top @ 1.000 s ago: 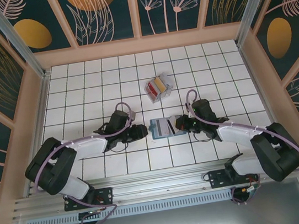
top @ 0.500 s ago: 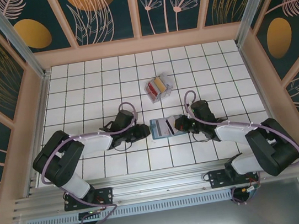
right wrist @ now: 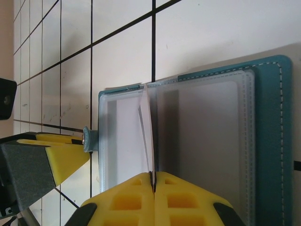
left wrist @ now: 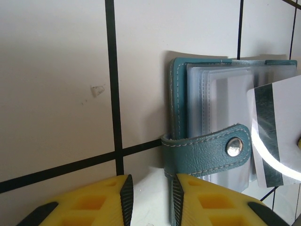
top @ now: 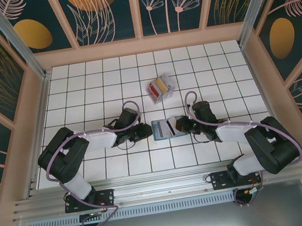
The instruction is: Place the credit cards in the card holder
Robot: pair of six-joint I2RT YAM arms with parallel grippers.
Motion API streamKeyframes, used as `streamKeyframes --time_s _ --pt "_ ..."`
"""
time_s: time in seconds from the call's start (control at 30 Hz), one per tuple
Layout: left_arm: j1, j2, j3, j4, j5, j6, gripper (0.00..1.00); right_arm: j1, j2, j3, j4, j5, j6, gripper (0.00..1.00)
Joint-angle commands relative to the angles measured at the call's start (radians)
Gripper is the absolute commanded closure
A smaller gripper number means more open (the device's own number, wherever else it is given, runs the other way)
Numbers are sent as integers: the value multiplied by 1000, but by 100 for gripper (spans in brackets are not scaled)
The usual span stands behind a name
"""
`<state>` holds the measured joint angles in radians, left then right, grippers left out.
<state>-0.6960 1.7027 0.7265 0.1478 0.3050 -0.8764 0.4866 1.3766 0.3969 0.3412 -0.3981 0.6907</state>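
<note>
Right claw [right wrist: 153, 178] closed on a pale card [right wrist: 146, 122], held edge-on over the open pocket pages of the card holder [right wrist: 272, 141]. The holder lies flat on the tabletop [right wrist: 122, 61] directly ahead of the claw. Left claw [left wrist: 150, 190], jaws parted, sits at the holder's opposite edge, with the snap strap [left wrist: 207, 150] just ahead of it. Remaining credit cards [top: 160, 86] stand in a clear box [top: 152, 92] beyond both claws.
</note>
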Motion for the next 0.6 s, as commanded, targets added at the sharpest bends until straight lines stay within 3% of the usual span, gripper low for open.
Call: streamKeyframes --time_s 0.0,0.57 --pt "-23 81 7 -1 -5 2 68 11 21 -20 27 -10 8 97" --pt "-31 84 21 -3 -3 -1 69 26 83 -4 84 14 17 97"
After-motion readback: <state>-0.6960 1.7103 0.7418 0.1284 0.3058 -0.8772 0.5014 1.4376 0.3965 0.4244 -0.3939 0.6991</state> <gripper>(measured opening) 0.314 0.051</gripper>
